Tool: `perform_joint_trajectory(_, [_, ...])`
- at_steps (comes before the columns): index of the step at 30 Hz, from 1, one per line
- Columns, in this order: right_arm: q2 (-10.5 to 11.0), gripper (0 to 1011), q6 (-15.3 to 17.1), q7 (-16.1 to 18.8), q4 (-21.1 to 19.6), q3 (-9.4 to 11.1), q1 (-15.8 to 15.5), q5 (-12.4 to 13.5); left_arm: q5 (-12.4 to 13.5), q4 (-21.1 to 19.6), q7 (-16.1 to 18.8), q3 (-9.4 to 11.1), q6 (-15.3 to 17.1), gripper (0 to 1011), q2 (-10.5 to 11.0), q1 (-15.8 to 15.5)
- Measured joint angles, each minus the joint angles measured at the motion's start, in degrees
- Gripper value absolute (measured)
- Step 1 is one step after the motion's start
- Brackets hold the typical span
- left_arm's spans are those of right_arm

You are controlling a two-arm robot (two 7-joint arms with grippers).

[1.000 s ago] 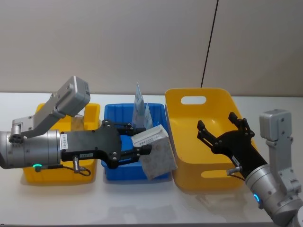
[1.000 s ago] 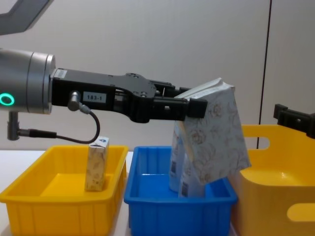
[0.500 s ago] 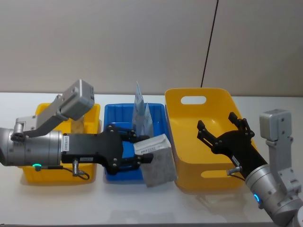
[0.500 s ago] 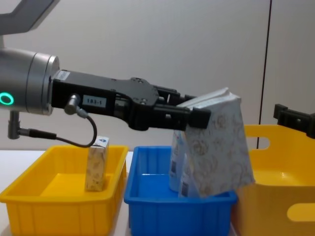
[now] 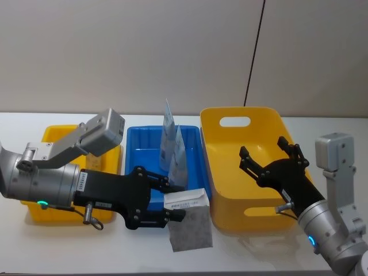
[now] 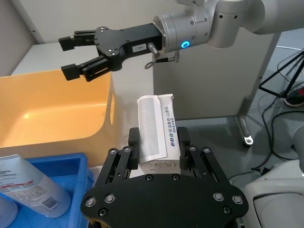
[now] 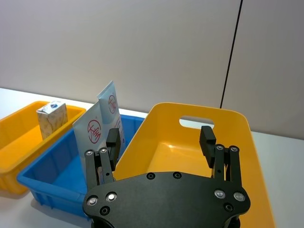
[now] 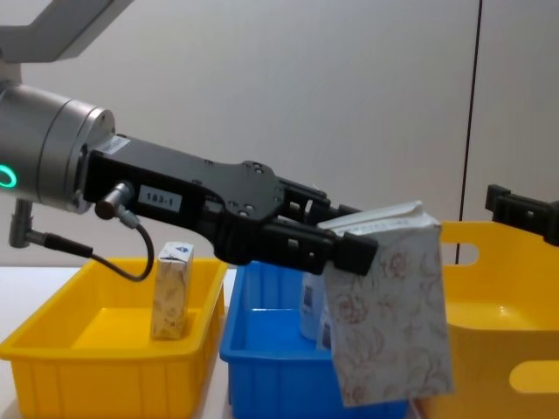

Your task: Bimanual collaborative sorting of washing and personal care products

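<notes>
One floral pack [image 5: 190, 229] hangs pinched in our left gripper [image 5: 172, 201]; we should swing it level toward our spread-open right gripper [image 5: 267, 153].

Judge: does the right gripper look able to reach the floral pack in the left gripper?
Probably yes: the open right gripper hovers over the large yellow bin, nothing between it and the floral pack.

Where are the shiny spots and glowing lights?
Left wrist view: glare on the tub's wall; a blue light glows on the right arm. Chest view: a green ring glows behind the left gripper, which holds the pack. Head view: the table faintly mirrors the tub.
</notes>
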Motion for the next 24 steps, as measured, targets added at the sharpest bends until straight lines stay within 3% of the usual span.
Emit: perform_joint_trajectory(24, [0.0, 1001, 0.0, 0.0, 0.0, 0.0, 0.0, 0.0, -0.2, 0.7, -2.1, 1.8, 0.3, 436, 0.3, -1.8])
